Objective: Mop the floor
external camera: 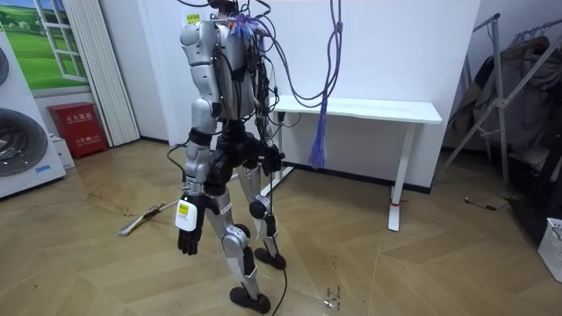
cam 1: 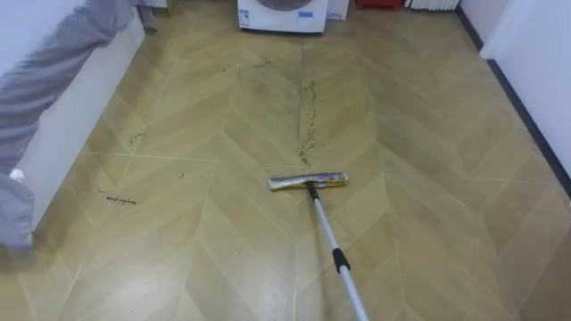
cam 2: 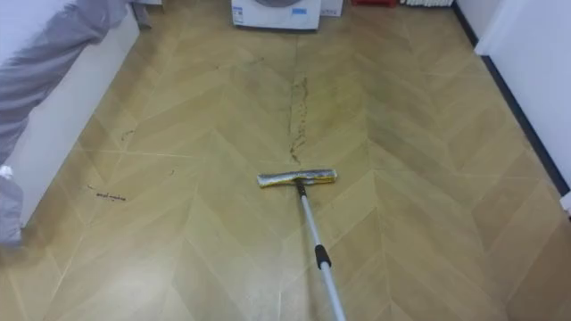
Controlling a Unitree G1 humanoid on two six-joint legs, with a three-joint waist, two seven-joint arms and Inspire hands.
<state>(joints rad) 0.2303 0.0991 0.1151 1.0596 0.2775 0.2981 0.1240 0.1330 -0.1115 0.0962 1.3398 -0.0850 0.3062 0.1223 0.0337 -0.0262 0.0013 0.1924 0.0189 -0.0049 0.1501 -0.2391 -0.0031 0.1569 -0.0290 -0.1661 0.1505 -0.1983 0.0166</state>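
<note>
So your robot is standing on the herringbone wood floor [cam 1: 205, 259] in the middle of the room view, facing the washing machine [external camera: 22, 145] at that view's left edge, with the white table [external camera: 369, 110] sitting behind it. Your mop [cam 1: 322, 214] is lying out in front of it. The mop head [cam 1: 308, 182] is sitting crosswise just below the centre of the left eye view, and the handle is running down and to the right until it's leaving the frame at the bottom edge. The mop head is resting right at the lower end of a dark dirt streak [cam 1: 309, 125], which is running up the middle of the frame toward the washing machine at top centre. A few little dark specks [cam 1: 120, 199] are lying at mid left, near the white bed base [cam 1: 80, 116], and a grey cover [cam 1: 53, 53] is draping over the bed in the upper left corner. Your left hand [external camera: 186, 239] is hanging beside the thigh at lower centre-left of the room view, fingers relaxed and holding nothing. Your right hand [external camera: 273, 159] is sitting at hip height on the far side of the body, and honestly I can't tell whether it's gripping anything.
</note>
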